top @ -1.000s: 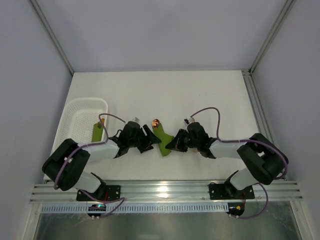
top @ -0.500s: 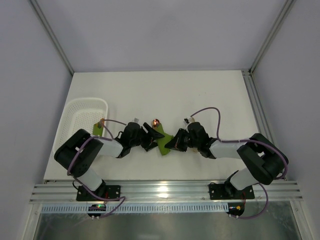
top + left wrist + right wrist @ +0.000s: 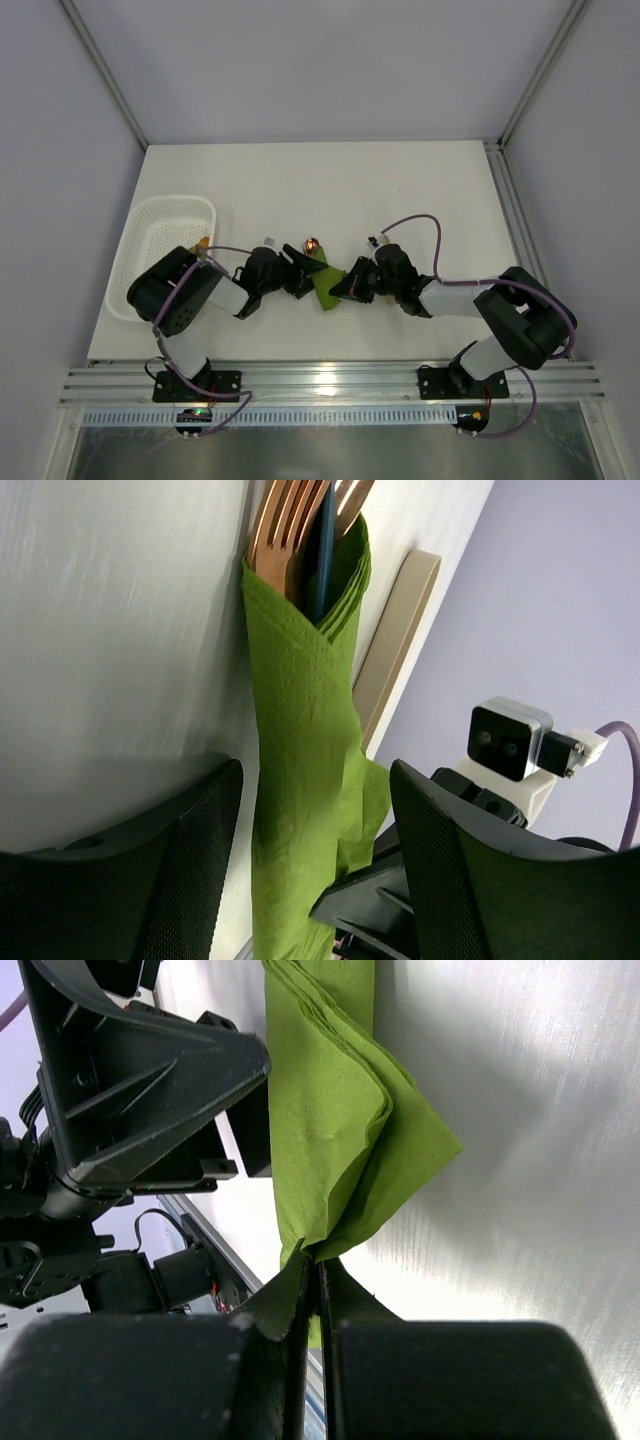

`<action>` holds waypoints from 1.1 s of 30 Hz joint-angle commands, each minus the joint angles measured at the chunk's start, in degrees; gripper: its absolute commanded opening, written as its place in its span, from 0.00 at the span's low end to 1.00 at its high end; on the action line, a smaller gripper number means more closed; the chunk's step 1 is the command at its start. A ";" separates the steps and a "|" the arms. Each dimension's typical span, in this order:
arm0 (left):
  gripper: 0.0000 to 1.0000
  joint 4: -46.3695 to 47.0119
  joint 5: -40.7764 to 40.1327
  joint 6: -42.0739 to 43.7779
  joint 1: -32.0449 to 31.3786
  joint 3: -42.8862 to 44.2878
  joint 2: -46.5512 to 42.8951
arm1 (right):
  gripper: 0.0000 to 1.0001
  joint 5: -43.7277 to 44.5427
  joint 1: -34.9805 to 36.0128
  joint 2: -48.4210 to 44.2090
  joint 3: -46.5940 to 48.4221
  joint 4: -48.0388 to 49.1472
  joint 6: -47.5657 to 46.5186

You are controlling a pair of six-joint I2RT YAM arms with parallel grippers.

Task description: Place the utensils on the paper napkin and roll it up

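Mid-table, our right gripper [image 3: 312,1263] pinched a corner of the paper napkin [image 3: 330,1110], probably so the utensils [image 3: 300,520] wouldn't unwrap; left gripper [image 3: 315,825] straddled it, spread wide.

On my feed I see a white table [image 3: 400,190] boxed in by plain lavender-grey walls [image 3: 320,60] at 9, 12 and 3 o'clock, silver posts [image 3: 103,70] in the far corners, and a ribbed metal rail [image 3: 330,380] along 6 o'clock.
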 commanded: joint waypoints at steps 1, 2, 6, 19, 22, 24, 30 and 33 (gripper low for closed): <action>0.64 -3.85 -2.07 1.34 0.97 -0.65 4.53 | 0.04 -0.49 0.17 -1.63 0.43 2.45 0.16; 0.64 -2.63 -1.81 1.34 1.41 -0.56 5.76 | 0.04 -0.49 0.17 -1.63 0.44 2.45 0.25; 0.61 0.88 -0.66 1.43 2.11 -0.04 8.75 | 0.04 -0.49 0.17 -1.28 0.44 2.54 0.16; 0.52 15.64 1.10 3.37 2.20 -0.30 16.66 | 0.04 -0.67 0.17 -0.48 0.61 2.72 -0.19; 0.51 17.15 0.92 3.54 2.20 -0.56 17.63 | 0.04 -1.11 0.17 -0.13 0.52 3.07 -0.19; 0.49 17.51 0.48 4.24 2.20 -0.74 17.55 | 0.03 -1.11 0.17 -0.13 0.52 2.98 -0.28; 0.40 15.57 -0.22 5.74 2.20 0.23 16.32 | 0.04 -1.11 0.08 -0.13 0.52 2.45 -0.63; 0.34 15.05 -0.40 6.53 2.29 0.75 15.70 | 0.03 -1.02 0.17 -0.22 0.70 1.67 -1.16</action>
